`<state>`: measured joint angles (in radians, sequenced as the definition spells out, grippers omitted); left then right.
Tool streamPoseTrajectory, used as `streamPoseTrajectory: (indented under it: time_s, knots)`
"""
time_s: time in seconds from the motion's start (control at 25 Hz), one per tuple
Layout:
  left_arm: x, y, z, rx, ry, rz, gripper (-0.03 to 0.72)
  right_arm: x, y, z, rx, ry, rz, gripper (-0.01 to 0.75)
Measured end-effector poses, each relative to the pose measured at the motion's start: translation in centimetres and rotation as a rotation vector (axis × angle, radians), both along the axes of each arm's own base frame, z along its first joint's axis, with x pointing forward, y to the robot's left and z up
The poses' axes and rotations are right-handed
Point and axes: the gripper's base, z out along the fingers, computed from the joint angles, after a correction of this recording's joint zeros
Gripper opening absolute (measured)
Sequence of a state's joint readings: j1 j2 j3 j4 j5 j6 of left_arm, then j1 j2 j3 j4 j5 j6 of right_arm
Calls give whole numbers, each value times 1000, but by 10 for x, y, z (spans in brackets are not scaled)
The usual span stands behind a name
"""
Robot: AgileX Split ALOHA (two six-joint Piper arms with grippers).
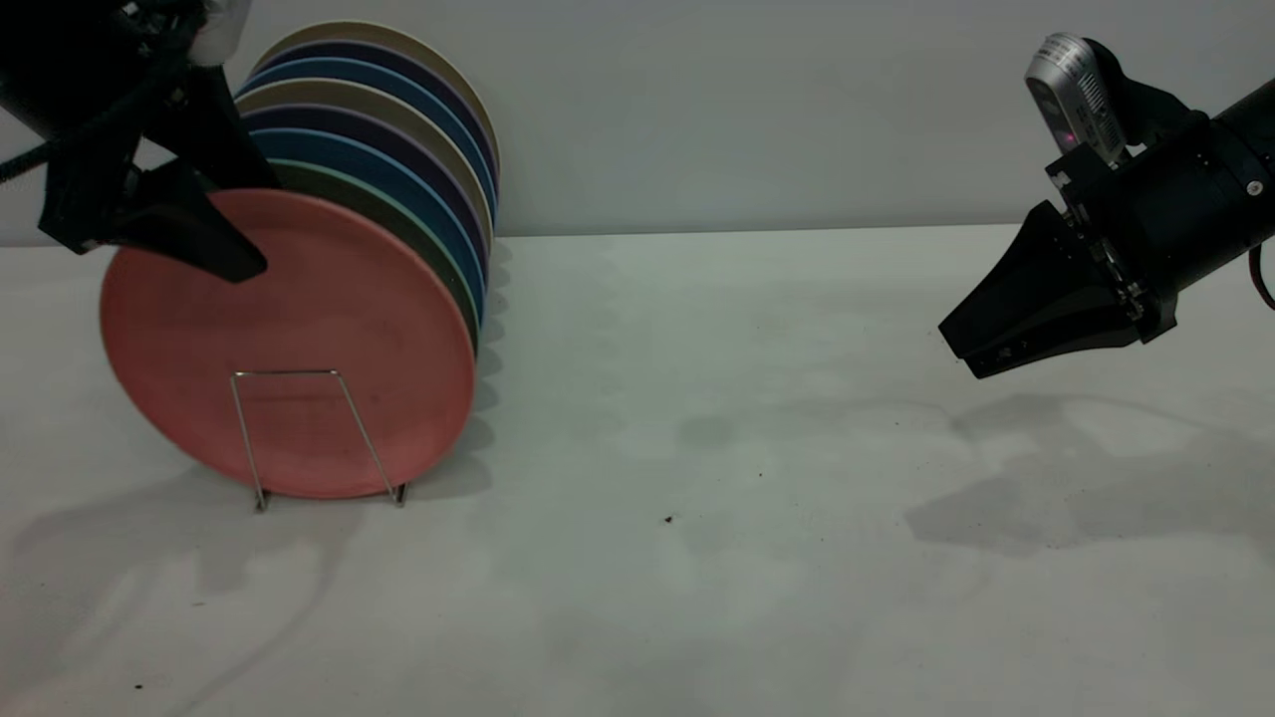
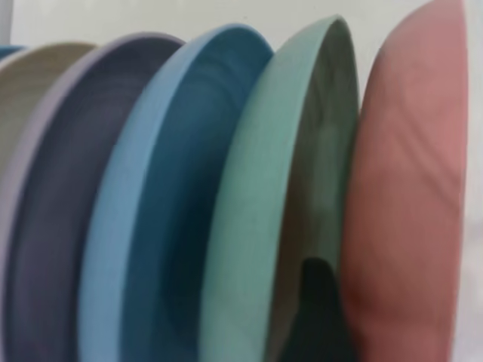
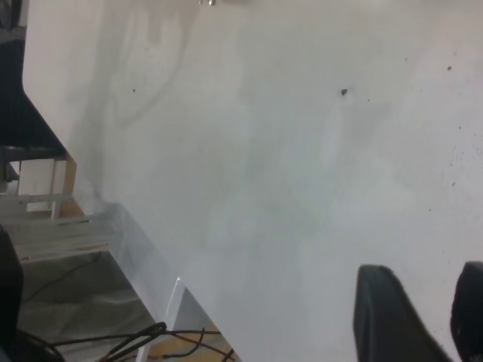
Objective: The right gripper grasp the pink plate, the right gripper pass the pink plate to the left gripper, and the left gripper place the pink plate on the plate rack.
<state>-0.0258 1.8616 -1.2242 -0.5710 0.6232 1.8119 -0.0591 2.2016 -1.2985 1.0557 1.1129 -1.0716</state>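
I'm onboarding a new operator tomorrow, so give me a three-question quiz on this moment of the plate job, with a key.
1. True or false: the pink plate stands upright at the front of the plate rack.
2. Which plate is directly behind the pink one: A) teal-green plate, B) cream plate, C) dark purple plate?
3. Fill in: the left tool is at the pink plate's upper ____.

Key:
1. True. It stands on edge in the wire rack.
2. A.
3. Rim; one finger lies across its front face. The right tool hangs apart above the table, holding nothing.
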Motion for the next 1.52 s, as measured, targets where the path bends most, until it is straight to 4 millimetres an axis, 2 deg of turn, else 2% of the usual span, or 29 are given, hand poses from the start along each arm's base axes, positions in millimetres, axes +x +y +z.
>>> streamPoseTrajectory:
  time_s: [0.08,0.2,0.32,0.48,0.6,0.72,0.84,0.92,1.04,1.2,1.32,1.52]
  knots:
    - [-3,-1,1,-23,40,32,641,0,0,0,0,0,0,237]
    - [-9,-2,15,-57,64,87,644,0,0,0,0,0,0,237]
    - [-18,-2,46,-108,35,201,634,1,-1,1,-16,13,-2,237]
    - [-30,2,96,-245,-50,506,629,13,-10,10,-153,41,2,237]
    - [-43,14,126,-400,-39,791,617,26,-21,23,-359,93,-19,237]
    - [-63,29,145,-505,54,1063,598,28,-26,40,-666,172,-88,237]
    - [-89,46,154,-446,124,1251,568,22,-12,68,-857,122,-89,237]
    - [-104,54,159,-361,119,1311,553,16,5,91,-893,55,-70,237]
    - [-124,57,170,-302,104,1327,547,0,25,131,-887,-55,-52,237]
    - [-148,56,180,-262,143,1327,543,-38,21,173,-876,-133,-74,237]
    - [-165,54,178,-250,166,1334,543,-84,12,196,-860,-156,-88,237]
    - [-208,50,154,-227,223,1362,543,-159,2,220,-786,-213,-128,237]
